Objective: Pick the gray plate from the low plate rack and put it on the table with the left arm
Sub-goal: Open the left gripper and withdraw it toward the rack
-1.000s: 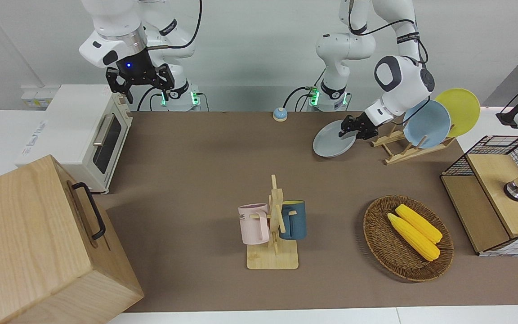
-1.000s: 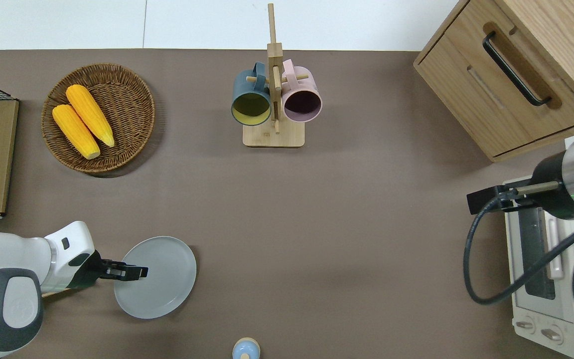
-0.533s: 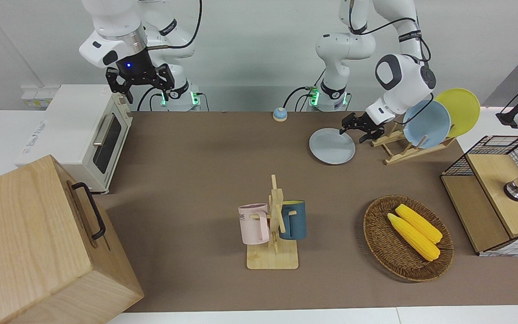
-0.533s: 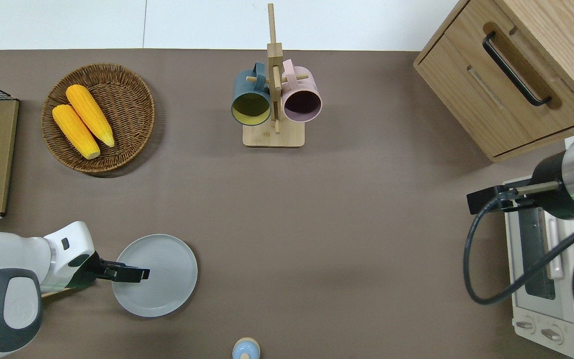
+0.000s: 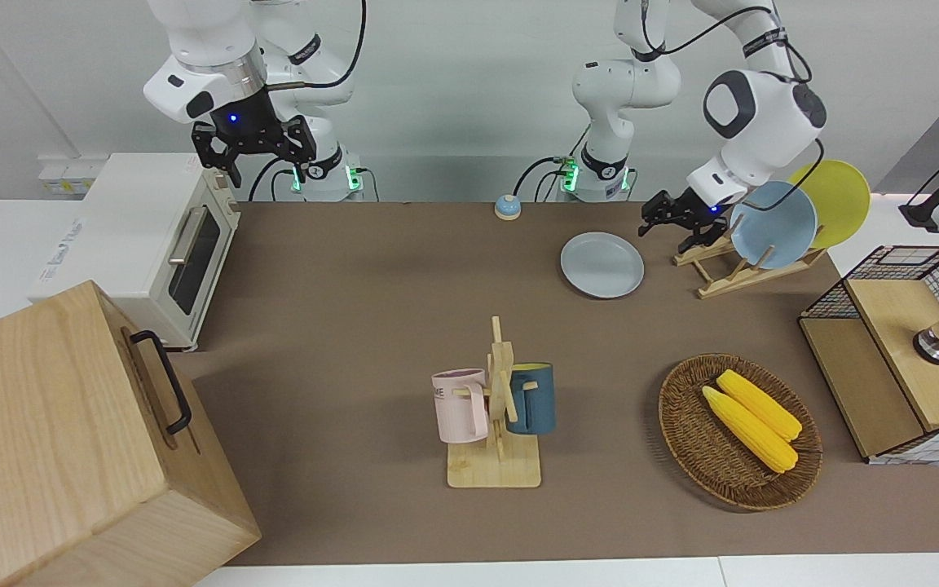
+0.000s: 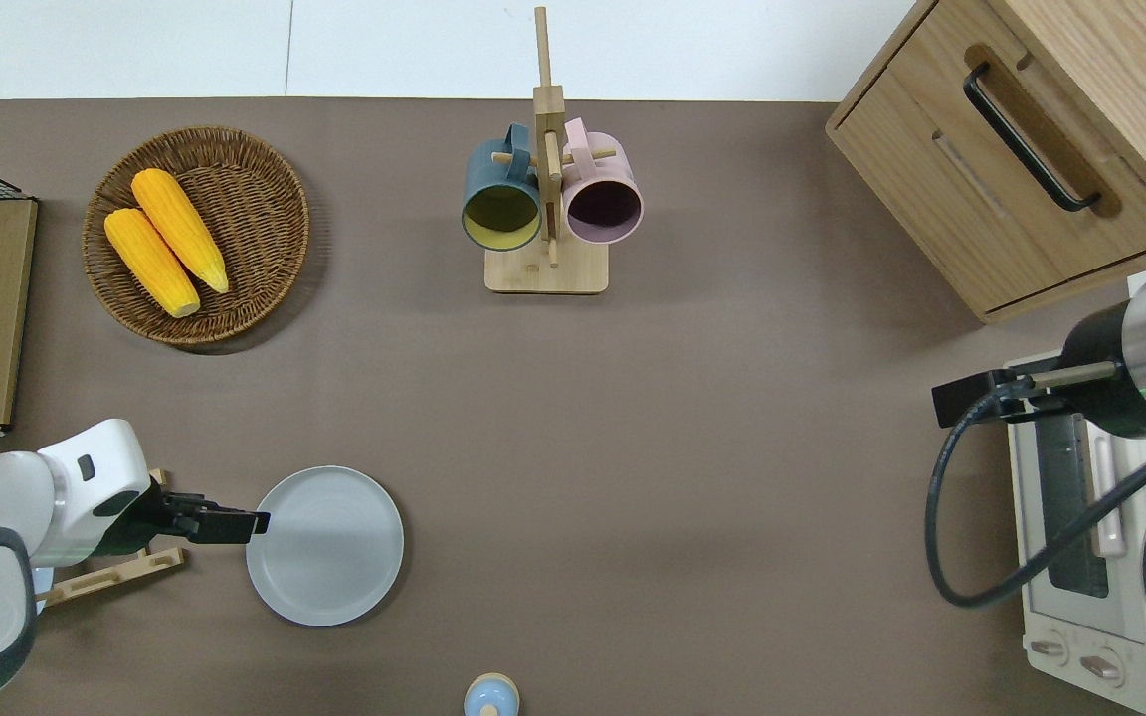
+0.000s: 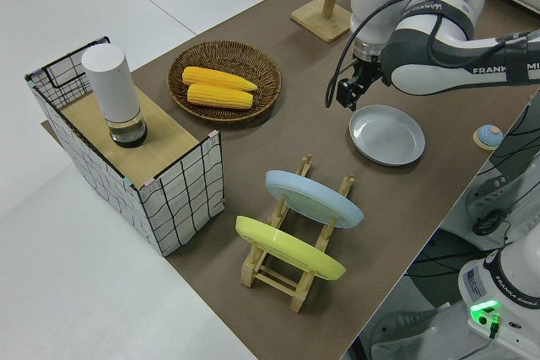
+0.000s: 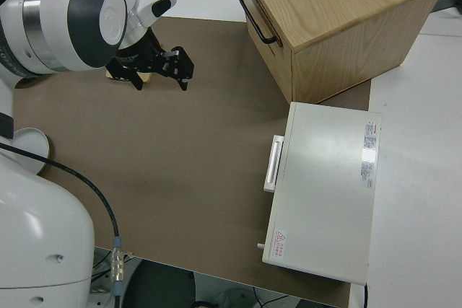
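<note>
The gray plate (image 5: 602, 265) (image 6: 324, 546) (image 7: 387, 134) lies flat on the brown table (image 5: 355, 285), free of any grip, beside the low plate rack (image 5: 730, 277) (image 7: 287, 271). The rack holds a sky-blue plate (image 5: 773, 224) and a yellow plate (image 5: 836, 200). My left gripper (image 5: 669, 222) (image 6: 253, 522) (image 7: 344, 97) is open and empty, raised over the plate's rim on the rack's side. My right gripper (image 5: 245, 151) (image 8: 155, 66) is open and parked.
A small blue bell (image 5: 507, 207) sits nearer to the robots than the plate. A wooden mug stand (image 5: 498, 408) with two mugs, a wicker basket (image 5: 685, 440) of corn, a wire crate (image 5: 901, 350), a toaster oven (image 5: 160, 236) and a wooden cabinet (image 5: 70, 440) stand around.
The gray plate went from tilted in my left gripper to flat on the table. The left gripper let go, rose and drew back toward the rack. The right arm has not moved.
</note>
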Robot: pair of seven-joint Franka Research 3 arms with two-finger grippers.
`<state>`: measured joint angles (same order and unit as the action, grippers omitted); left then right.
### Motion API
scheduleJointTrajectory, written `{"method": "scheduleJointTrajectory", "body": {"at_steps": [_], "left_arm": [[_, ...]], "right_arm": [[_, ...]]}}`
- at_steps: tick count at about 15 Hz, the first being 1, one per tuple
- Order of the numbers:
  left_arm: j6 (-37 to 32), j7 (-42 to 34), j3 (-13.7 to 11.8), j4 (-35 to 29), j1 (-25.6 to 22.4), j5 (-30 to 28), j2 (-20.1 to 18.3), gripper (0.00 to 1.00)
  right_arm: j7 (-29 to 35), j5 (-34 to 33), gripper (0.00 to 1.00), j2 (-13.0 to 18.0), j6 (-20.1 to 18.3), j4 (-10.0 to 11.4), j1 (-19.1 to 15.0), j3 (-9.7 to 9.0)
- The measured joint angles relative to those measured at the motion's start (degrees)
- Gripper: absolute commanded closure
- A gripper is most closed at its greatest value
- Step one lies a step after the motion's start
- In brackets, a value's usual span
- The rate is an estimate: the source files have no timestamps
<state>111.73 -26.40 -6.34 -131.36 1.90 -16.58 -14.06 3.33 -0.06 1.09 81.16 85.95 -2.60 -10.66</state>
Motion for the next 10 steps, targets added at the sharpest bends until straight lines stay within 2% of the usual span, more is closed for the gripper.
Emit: {"method": "scheduleJointTrajectory", "body": {"at_steps": [5,10], "left_arm": [[-7.43,6.58,0.01,10.00,0.02,4.10,-0.46,0.01],[-12.31,8.30,0.02,18.66,0.02,5.87,-0.50,0.01]], "right_arm": [[0.00,0.00,0.011,0.00,0.00,0.00,0.00,0.00],[0.00,0.00,0.013,0.00,0.00,0.00,0.00,0.00]]}}
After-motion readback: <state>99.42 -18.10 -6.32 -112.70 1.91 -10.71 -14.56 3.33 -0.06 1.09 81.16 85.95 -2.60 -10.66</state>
